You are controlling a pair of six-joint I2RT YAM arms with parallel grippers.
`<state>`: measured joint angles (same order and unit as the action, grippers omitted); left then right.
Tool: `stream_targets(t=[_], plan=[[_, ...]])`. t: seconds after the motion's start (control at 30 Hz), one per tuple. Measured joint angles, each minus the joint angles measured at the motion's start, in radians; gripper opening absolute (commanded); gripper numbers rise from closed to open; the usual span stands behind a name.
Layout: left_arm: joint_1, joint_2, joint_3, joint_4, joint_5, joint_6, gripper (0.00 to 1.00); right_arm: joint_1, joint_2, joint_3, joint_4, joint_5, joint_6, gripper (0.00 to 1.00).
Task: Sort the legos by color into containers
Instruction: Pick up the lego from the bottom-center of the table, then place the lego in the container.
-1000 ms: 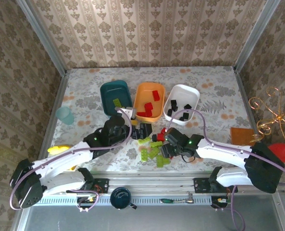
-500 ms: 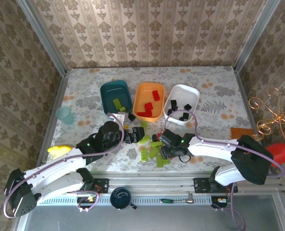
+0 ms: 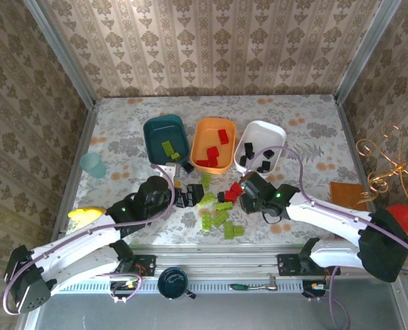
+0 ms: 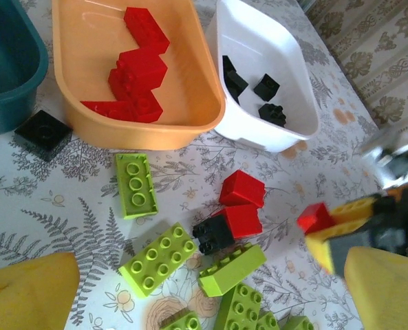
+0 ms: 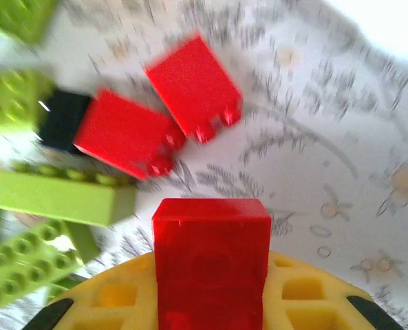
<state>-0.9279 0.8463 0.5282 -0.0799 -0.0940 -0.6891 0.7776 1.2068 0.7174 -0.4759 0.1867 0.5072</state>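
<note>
Legos [image 3: 219, 218] lie loose on the counter [image 3: 121, 137] just in front of the orange tub [image 3: 205, 130]. Most are lime and sit studs up. The lime brick [image 4: 135, 184] nearest that tub points its long axis at the tub wall. Right hand [image 3: 241, 190] is clamped on one red brick [image 5: 212, 261], which projects past the fingertips, near two loose red bricks [image 4: 242, 187]. Left hand [image 3: 187, 197] stands wide and empty. Teal tub [image 3: 152, 127] sits left of the orange tub. White tub [image 3: 269, 134] sits right of it and holds four black bricks [image 4: 267, 86]. One flat black brick [image 4: 44, 130] lies at the orange tub's left corner.
</note>
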Motion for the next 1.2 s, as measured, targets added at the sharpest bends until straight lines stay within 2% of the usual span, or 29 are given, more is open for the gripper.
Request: stream_targets(t=[0.17, 0.37, 0.5, 0.6, 0.7, 0.77, 0.83, 1.0, 1.2], plan=[[0.000, -0.005, -0.032, -0.002, 0.005, -0.014, 1.00, -0.022, 0.096, 0.255, 0.025, -0.008, -0.055, 0.16], [-0.002, -0.006, -0.043, -0.006, 0.015, -0.023, 0.99, -0.060, 0.457, 0.597, 0.091, -0.023, -0.094, 0.17], [-0.020, -0.013, -0.043, -0.036, 0.014, -0.026, 0.99, -0.110, 0.678, 0.786, 0.075, -0.030, -0.093, 0.18], [-0.035, -0.016, -0.043, -0.060, 0.013, -0.027, 1.00, -0.137, 0.818, 0.944, 0.034, -0.030, -0.089, 0.26], [-0.048, -0.021, -0.043, -0.073, 0.010, -0.027, 1.00, -0.155, 0.909, 1.056, -0.008, -0.030, -0.077, 0.52], [-0.055, -0.027, -0.044, -0.084, 0.009, -0.027, 1.00, -0.161, 0.937, 1.094, -0.037, -0.030, -0.076, 0.62], [-0.058, -0.037, -0.048, -0.095, 0.006, -0.027, 1.00, -0.161, 0.943, 1.111, -0.056, -0.031, -0.072, 0.67], [-0.064, -0.045, -0.062, -0.117, 0.007, -0.027, 0.98, -0.158, 0.911, 1.093, -0.059, -0.034, -0.071, 0.71], [-0.095, 0.024, -0.059, -0.124, 0.008, -0.022, 0.92, -0.145, 0.667, 0.860, 0.008, -0.042, -0.067, 0.72]])
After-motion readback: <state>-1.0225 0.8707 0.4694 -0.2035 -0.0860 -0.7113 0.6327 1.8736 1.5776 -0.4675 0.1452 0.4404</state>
